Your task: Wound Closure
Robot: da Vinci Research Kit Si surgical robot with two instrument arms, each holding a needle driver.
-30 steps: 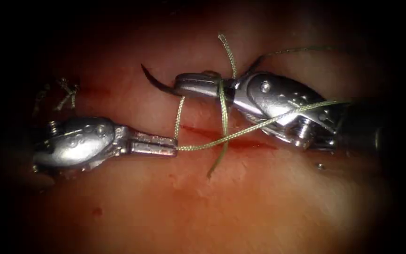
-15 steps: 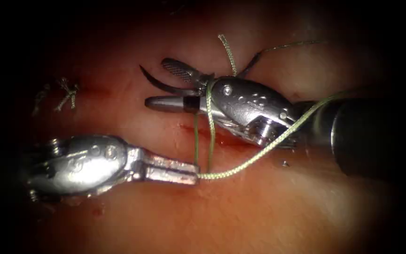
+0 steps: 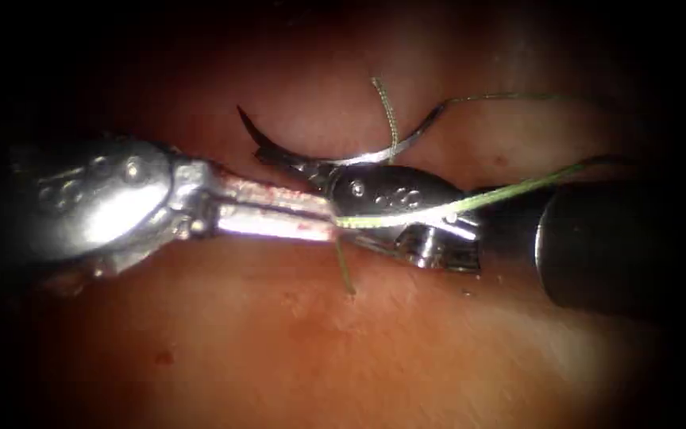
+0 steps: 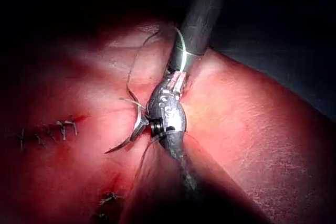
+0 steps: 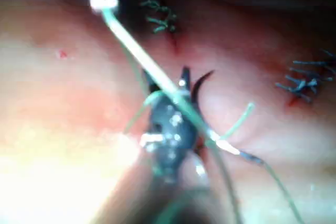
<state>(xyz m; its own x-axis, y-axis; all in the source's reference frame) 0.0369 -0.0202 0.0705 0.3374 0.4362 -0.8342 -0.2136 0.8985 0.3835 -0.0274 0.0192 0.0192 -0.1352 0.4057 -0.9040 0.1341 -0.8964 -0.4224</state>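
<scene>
Two tools meet over the tissue: the left tool has its jaws pressed together on the green thread, right at the tip. The right tool has its jaws open beside the one curved needle, near the needle's pointed end. The needle lies out of the tissue, just above the cut, and one short thread end hangs down below the tools.
</scene>
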